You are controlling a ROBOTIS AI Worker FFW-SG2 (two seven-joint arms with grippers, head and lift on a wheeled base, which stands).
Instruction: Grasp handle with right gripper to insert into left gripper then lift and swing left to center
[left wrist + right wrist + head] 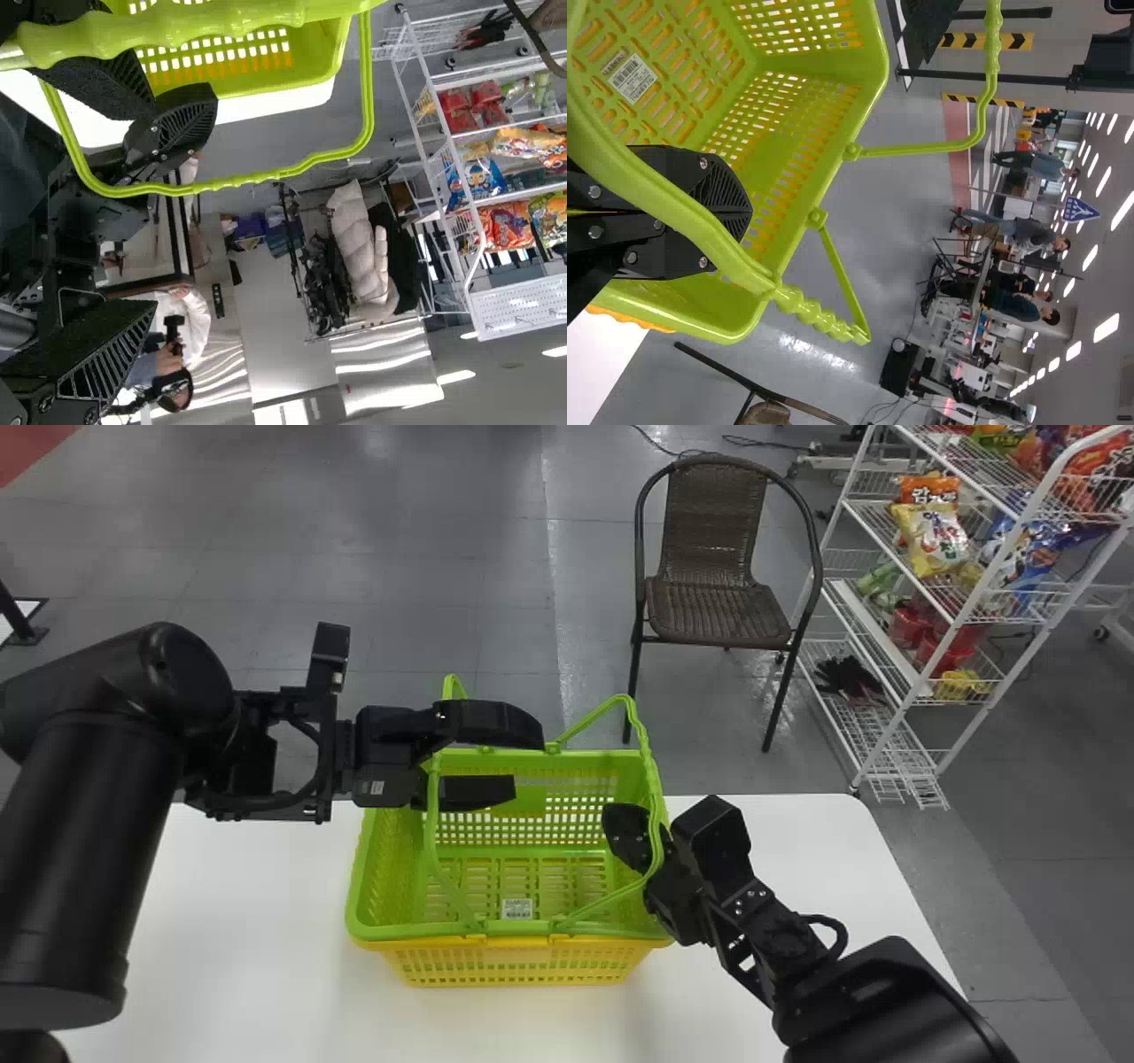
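My left gripper (527, 763) stands open over the left part of the green basket (359, 868); the left handle (431, 828) runs across its base. In the left wrist view, the left handle (177, 27) passes in front of one finger of my left gripper (151, 204). The tips of my right gripper (613, 821) reach through the loop of the right handle (656, 779), over the basket's right side. In the right wrist view, the right handle (673, 217) crosses in front of my right gripper (749, 212), whose fingers are shut without holding it.
The green basket is nested in a yellow basket (523, 965) on a white table (239, 921). Behind the table stands a brown woven chair (718, 611). A white wire rack (850, 629) holding snack bags is at the far right.
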